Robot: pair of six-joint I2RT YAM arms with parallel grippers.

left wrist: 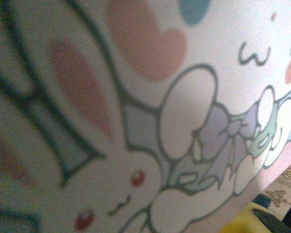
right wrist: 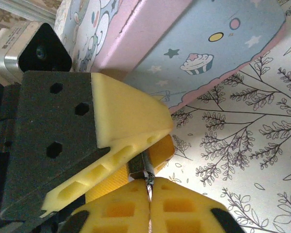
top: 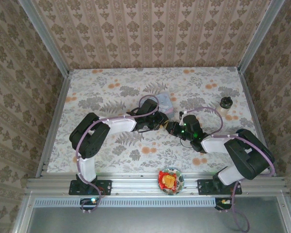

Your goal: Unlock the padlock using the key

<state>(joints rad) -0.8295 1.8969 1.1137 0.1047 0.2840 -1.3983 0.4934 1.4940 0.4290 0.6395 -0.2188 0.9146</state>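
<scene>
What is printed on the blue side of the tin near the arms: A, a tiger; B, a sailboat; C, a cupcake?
C: the right wrist view shows a frosted cupcake on the tin's blue face.

Overhead view looks down from behind — both wrist views share the tin (right wrist: 223, 53) close-up.

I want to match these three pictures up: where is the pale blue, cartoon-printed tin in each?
Top external: the pale blue cartoon-printed tin sits near the middle of the floral table cover.
Left wrist: very close, its bunny print spans left to centre.
Right wrist: along the top edge, cupcake picture showing.
Shared landmark: the floral cover, in every view.
</scene>
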